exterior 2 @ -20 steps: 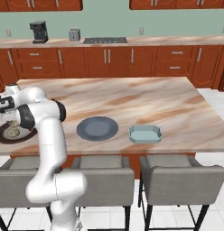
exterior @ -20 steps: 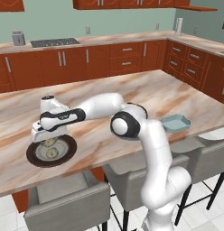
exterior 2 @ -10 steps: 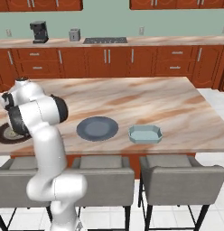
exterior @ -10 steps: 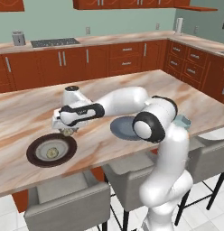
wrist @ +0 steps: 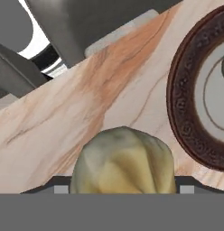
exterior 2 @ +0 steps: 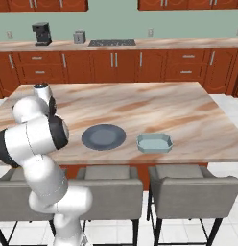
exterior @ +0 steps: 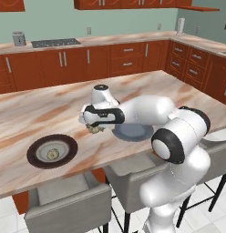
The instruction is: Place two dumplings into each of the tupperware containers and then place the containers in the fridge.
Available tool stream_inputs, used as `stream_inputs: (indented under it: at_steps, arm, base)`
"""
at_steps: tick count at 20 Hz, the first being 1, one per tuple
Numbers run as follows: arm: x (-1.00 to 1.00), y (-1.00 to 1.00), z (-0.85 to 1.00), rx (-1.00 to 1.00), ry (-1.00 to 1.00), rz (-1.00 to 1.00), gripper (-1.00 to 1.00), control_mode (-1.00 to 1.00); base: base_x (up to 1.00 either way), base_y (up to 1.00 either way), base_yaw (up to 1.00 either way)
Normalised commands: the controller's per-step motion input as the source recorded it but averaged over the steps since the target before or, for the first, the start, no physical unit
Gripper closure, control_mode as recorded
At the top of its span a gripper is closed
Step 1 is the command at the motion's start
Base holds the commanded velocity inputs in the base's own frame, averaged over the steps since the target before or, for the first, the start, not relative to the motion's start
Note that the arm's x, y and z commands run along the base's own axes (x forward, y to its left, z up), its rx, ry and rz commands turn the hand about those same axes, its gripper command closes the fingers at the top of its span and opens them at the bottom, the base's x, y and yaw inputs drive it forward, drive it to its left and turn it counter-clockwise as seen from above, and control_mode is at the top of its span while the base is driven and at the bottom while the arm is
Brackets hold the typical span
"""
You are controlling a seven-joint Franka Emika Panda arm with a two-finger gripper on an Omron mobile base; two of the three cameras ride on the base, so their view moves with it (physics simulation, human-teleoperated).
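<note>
I am holding a dumpling (wrist: 123,161) between the fingers (exterior: 94,129); in the hand view it is sitting right at the bottom, bulging up between the two fingertips, which are showing on either side of it. The fingers are standing fairly wide, pinching the pale, pleated lump across its sides. In the left base view the same dumpling (exterior: 94,129) is hanging under the hand, above the marble desk (exterior: 51,109) and clear of its surface, near the front edge and about midway along it.

Toward the left end of the desk, close to the front edge, the dark-rimmed plate (exterior: 52,150) is lying with another dumpling (exterior: 52,154) on its pale centre. In the hand view a part of that plate's brown rim (wrist: 181,103) is curving down the right side, well apart from the held dumpling.

Just beside the hand, on its right, the grey-blue plate (exterior: 133,133) is resting flat, partly hidden by the forearm. The right base view is showing it (exterior 2: 103,137) near the front edge, with a pale teal tupperware container (exterior 2: 154,142) just beside it toward the right end of the desk. Nothing is lying inside that container.
</note>
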Motion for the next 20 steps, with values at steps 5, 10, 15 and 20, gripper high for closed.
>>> stream_inputs:
  at_steps: [5,10,15,20]
  arm:
    - [0.05,-1.00,0.38,-0.03,0.15,-0.54,1.00,-1.00]
    - [0.05,-1.00,0.01,-0.07,0.08,-0.54,1.00,-1.00]
    - [0.00,-1.00,0.00,-0.05,0.04,-0.49,1.00,-1.00]
    - [0.01,-1.00,0.00,-0.07,0.02,-0.45,1.00,-1.00]
  base:
    - [0.00,0.00,0.00]
    - [0.00,0.00,0.00]
    - [0.00,0.00,0.00]
    - [0.00,0.00,0.00]
